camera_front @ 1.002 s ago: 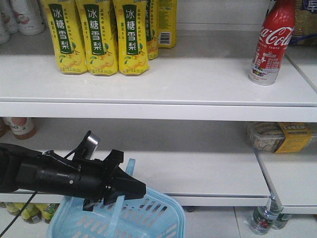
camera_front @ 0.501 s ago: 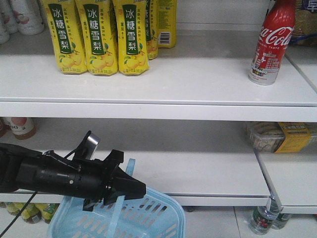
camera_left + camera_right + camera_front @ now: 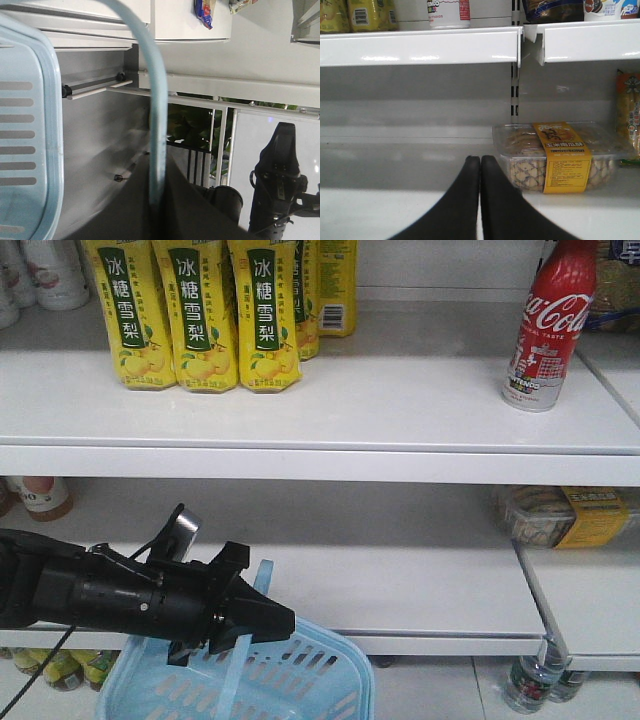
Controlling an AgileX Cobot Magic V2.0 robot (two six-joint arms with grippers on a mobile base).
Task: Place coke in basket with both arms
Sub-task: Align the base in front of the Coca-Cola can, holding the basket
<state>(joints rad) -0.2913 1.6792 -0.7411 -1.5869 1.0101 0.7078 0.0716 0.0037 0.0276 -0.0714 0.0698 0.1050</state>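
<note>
Left arm (image 3: 100, 598) stretched level, jaws clamped on basket (image 3: 320, 670) handle — right jaws pressed together, facing shelf (image 3: 375, 210).

I'm in a shop: white retail shelves (image 3: 400, 400) above my left pincer (image 3: 268, 624) hold rows of identical yellow drink bottles (image 3: 190, 315), and packaged biscuits (image 3: 555, 157) sit just beyond my right pincer (image 3: 480, 161).

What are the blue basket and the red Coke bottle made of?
The basket looks like plastic: smooth, pale blue, with moulded slots in its walls. The Coke bottle is glossy red with a silvery bottom band; maybe painted metal, maybe plastic under a shiny wrap. I cannot tell which.
</note>
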